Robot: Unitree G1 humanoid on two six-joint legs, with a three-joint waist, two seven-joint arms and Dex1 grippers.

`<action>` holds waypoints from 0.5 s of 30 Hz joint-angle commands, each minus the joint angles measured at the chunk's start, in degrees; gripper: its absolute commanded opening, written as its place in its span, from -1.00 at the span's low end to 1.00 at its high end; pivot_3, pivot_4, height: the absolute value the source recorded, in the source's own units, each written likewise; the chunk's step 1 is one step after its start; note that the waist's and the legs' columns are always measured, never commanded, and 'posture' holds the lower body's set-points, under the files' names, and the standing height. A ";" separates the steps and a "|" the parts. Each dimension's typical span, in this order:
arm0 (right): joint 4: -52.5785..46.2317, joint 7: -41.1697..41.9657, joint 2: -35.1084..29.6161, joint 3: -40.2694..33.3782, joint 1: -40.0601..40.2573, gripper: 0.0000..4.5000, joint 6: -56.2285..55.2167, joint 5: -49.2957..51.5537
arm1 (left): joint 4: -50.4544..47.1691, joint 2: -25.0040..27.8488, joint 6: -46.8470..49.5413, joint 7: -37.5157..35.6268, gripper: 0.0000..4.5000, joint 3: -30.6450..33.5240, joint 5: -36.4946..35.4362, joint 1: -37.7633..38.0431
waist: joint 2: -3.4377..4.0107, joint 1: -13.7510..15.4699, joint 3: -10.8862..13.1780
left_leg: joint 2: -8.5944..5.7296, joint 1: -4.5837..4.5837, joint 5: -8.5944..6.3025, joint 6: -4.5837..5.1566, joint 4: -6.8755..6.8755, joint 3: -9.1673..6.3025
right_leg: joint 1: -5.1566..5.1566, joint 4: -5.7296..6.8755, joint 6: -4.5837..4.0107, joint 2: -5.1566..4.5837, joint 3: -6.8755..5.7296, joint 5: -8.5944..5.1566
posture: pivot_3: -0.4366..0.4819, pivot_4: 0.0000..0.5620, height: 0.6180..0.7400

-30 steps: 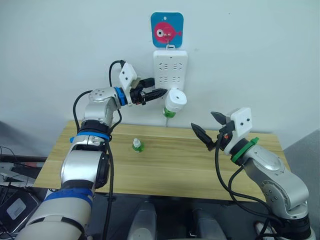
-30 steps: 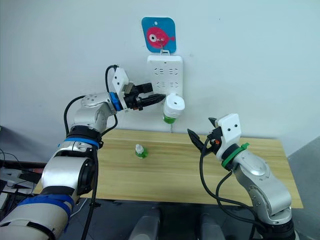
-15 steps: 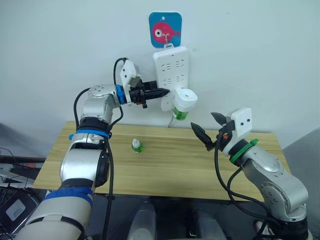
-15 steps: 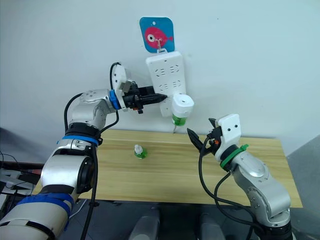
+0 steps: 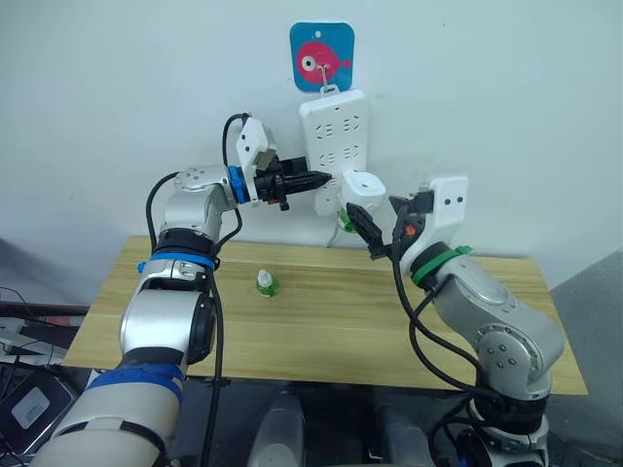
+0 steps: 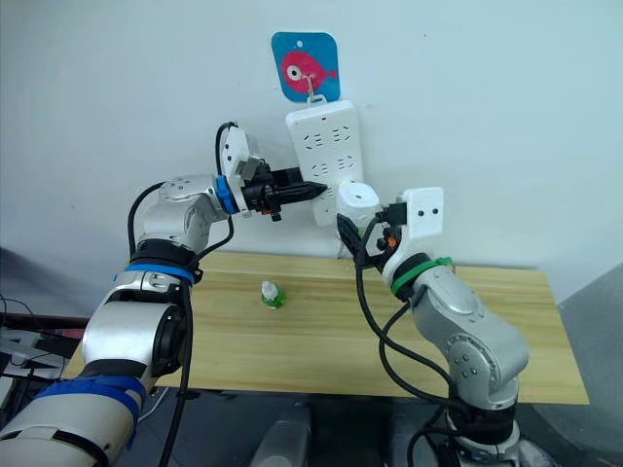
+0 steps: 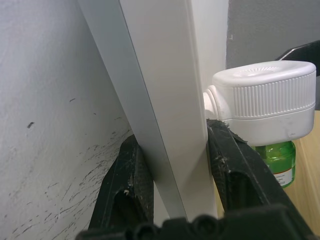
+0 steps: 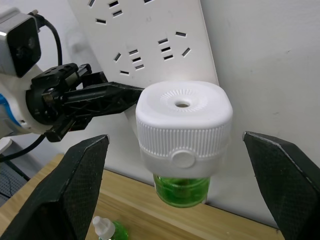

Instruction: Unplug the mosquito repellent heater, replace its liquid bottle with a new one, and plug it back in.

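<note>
White wall backs a pale wooden table (image 5: 321,321), and on it hangs a tilted white power strip (image 5: 331,146) with the mosquito repellent heater (image 5: 361,190) plugged in near its lower end. The left gripper (image 5: 316,179) is clamped on the strip's smooth edge. The right gripper (image 5: 375,226) is spread wide, its black fingers (image 8: 82,175) flanking the ribbed, rounded heater and its green bottle (image 8: 181,189) without touching.

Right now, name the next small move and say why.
Probably close the right tool on the mosquito repellent heater: its open fingers straddle the unit, which is plugged into the power strip that the left tool clamps.
</note>
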 commanded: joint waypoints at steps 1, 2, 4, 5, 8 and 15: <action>1.72 -0.82 1.48 0.37 -3.33 1.00 -0.73 -0.50 | -0.22 -0.77 -1.72 -0.33 -0.42 -0.32 0.39 -1.78 | 0.00 -0.04 0.00 | 0.00 0.00 0.00 0.00 0.00 0.00 | -0.01 0.02 0.00 0.00 0.00 0.00 | 0.55 -0.25 1.00; 2.84 -0.66 1.44 0.78 -3.94 1.00 -1.16 -1.05 | 0.02 -0.85 -2.00 -0.24 -0.42 -0.36 0.50 -1.94 | 0.00 -0.04 0.00 | 0.00 0.00 0.00 0.00 0.00 0.00 | -0.02 0.05 -0.01 0.00 0.00 0.00 | 0.56 -0.24 1.00; 4.29 -0.48 1.29 1.19 -4.45 1.00 -1.62 -1.86 | 0.40 -0.95 -2.30 -0.16 -0.42 -0.37 0.60 -2.20 | 0.01 -0.03 0.00 | 0.00 0.01 0.00 0.00 0.00 0.00 | -0.03 0.07 -0.01 0.00 -0.01 0.00 | 0.56 -0.25 1.00; 5.46 -0.51 1.25 1.50 -4.67 1.00 -2.19 -2.69 | 0.57 -1.01 -2.41 -0.11 -0.42 -0.35 0.62 -2.36 | 0.01 -0.03 0.00 | 0.00 0.01 0.00 0.00 0.00 -0.01 | -0.02 0.07 -0.01 0.00 -0.02 0.00 | 0.57 -0.25 1.00; 8.19 -0.34 1.08 2.73 -5.38 1.00 -4.14 -4.98 | 0.72 -0.96 -2.88 -0.14 -0.42 -0.41 0.74 -2.33 | 0.01 -0.03 0.00 | 0.00 0.00 0.00 0.00 0.00 -0.01 | -0.02 0.07 -0.01 0.00 -0.02 0.00 | 0.57 -0.25 1.00; 11.80 0.48 0.79 4.23 -7.76 1.00 -7.56 -8.78 | 0.68 -1.00 -3.35 0.26 -0.42 -0.29 0.81 -1.81 | 0.01 -0.02 0.01 | 0.00 0.00 0.00 0.00 0.00 -0.01 | -0.04 0.10 -0.01 0.00 -0.02 0.00 | 0.59 -0.25 1.00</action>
